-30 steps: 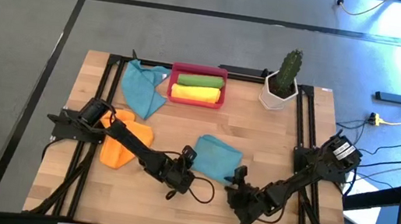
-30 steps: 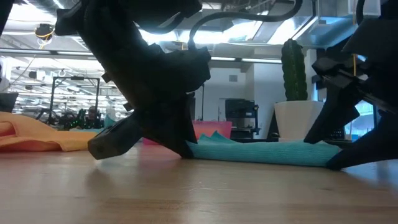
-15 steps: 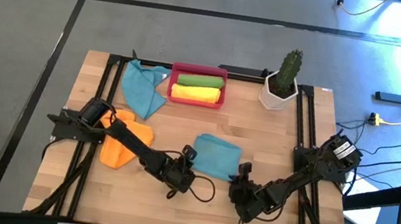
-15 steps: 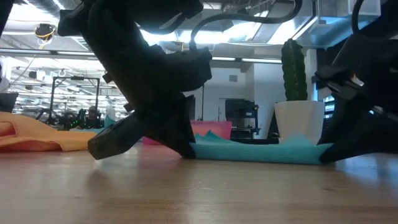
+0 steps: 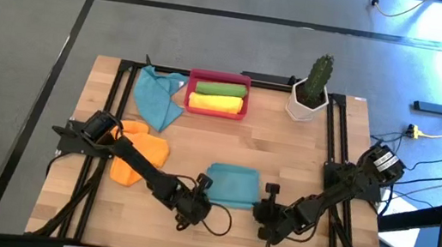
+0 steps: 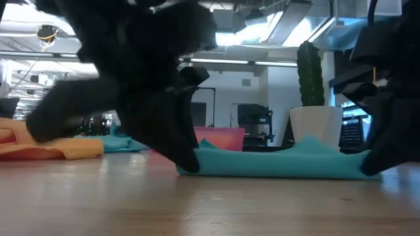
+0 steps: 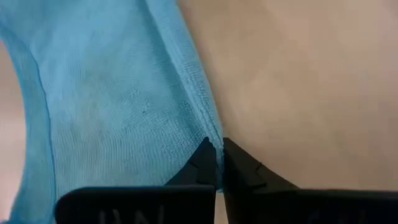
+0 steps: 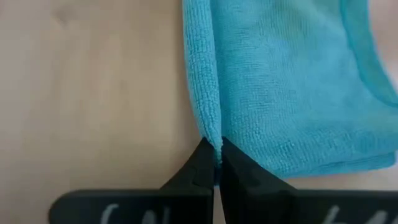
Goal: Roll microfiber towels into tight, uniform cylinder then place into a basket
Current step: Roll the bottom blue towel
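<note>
So we've got a grey floor with dark seam lines around a light wooden table (image 5: 188,232) edged with a black frame. From table height, the room behind looks like an open lab with ceiling lights and equipment racks.

Up at the far edge sits the red basket (image 5: 216,105), with a green rolled towel (image 5: 219,89) and a yellow rolled towel (image 5: 215,103) lying side by side inside it. Right of the basket stands a white pot with a cactus (image 5: 310,90). Left of the basket there's a loose blue towel (image 5: 158,99) lying crumpled, and nearer the left arm's base an orange towel (image 5: 134,156) in a heap.

Toward the near middle lies the teal towel (image 5: 232,185), folded flat. Both arms reach in low to it. The left gripper (image 7: 219,157) has its fingers pressed together, pinching the towel's near left edge. The right gripper (image 8: 216,155) is doing the same on the near right edge, tips squeezed on the hem. In the low view the cloth (image 6: 275,164) lies low at both ends where we see it pinched.
</note>
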